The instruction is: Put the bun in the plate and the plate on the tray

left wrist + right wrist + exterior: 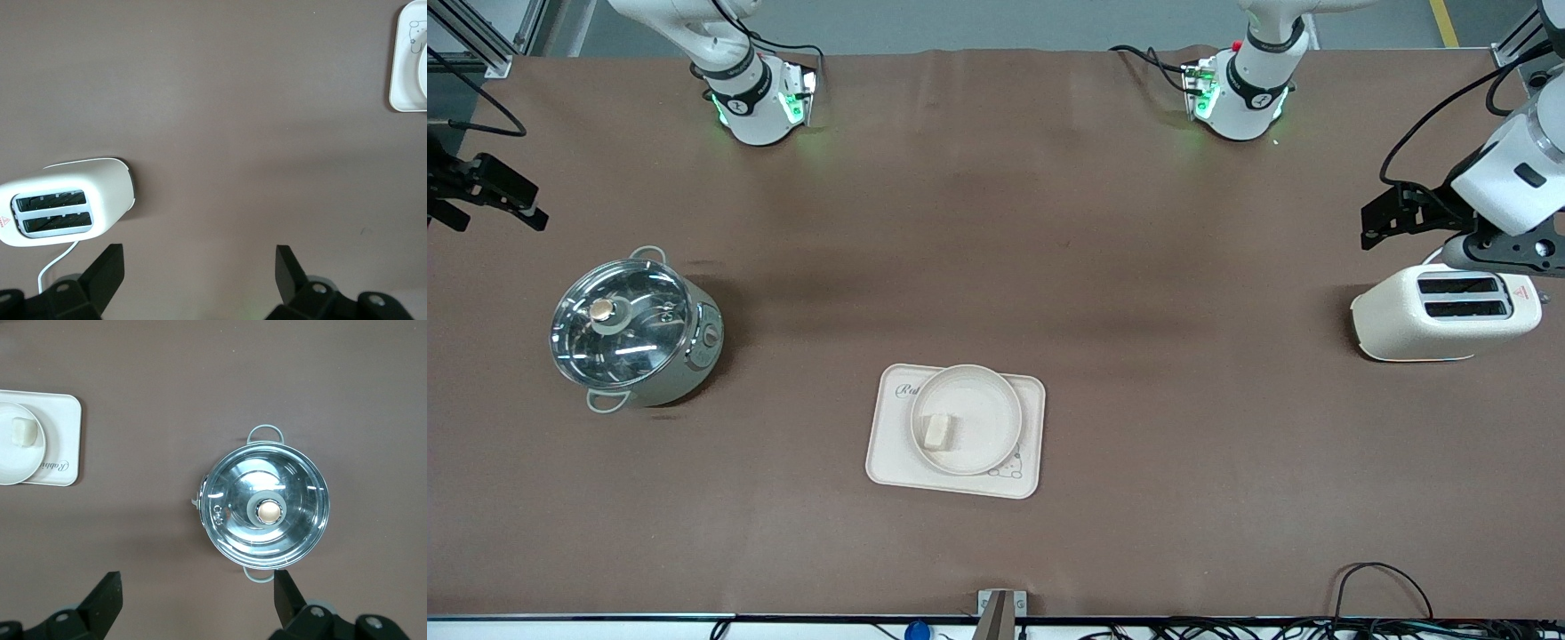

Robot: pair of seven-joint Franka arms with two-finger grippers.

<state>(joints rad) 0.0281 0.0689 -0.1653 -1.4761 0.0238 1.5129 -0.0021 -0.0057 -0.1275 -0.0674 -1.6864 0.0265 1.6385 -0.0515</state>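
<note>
The bun lies in the round cream plate. The plate stands on the rectangular cream tray in the middle of the table, near the front camera's edge. My left gripper hangs open and empty over the table beside the toaster; its wrist view shows a corner of the tray. My right gripper hangs open and empty at the right arm's end of the table, near the pot. Its wrist view shows the tray, plate and bun.
A steel pot with a glass lid stands toward the right arm's end of the table, also in the right wrist view. A white two-slot toaster stands at the left arm's end, also in the left wrist view. Brown cloth covers the table.
</note>
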